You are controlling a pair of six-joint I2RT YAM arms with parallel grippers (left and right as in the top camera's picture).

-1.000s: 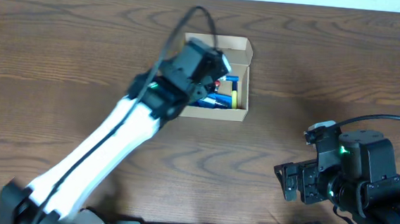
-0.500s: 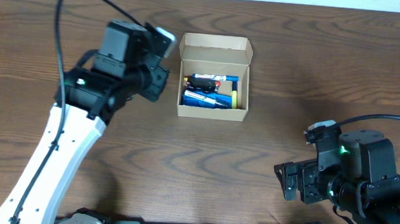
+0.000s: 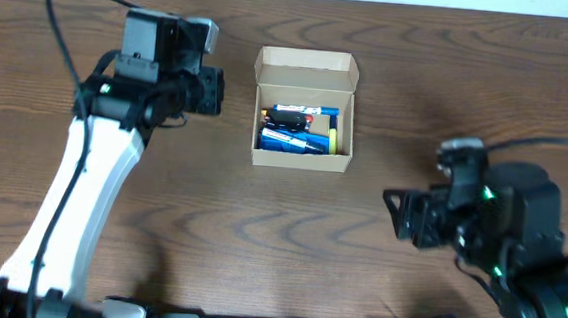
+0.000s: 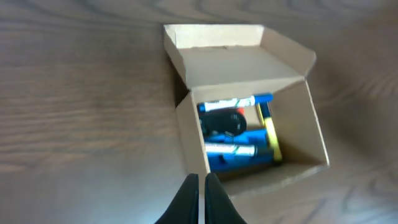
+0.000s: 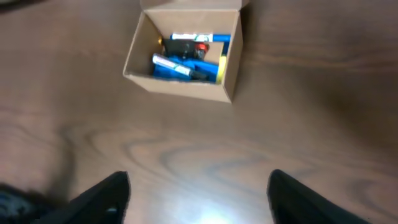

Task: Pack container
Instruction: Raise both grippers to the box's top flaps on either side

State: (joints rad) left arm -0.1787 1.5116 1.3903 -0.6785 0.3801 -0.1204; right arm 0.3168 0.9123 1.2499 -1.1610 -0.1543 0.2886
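Up at the far middle of the worktop (image 3: pixel 469 92) sits the container (image 3: pixel 301 161), pens (image 3: pixel 301 130) inside, lid flap (image 3: pixel 307 70) up; left hand (image 4: pixel 199 186) pinched together and empty beside it, right hand (image 5: pixel 199 177) wide; nudging the flap could skid the whole thing away.

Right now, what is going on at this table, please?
Two robot arms are packing a small cardboard box, which sits open with its flap up. Several pens, mostly blue, already lie inside. Neither arm touches the box. The left gripper hangs beside it, shut and empty. The right gripper hangs farther off on the other side, open and empty. The flap is not yet closed.
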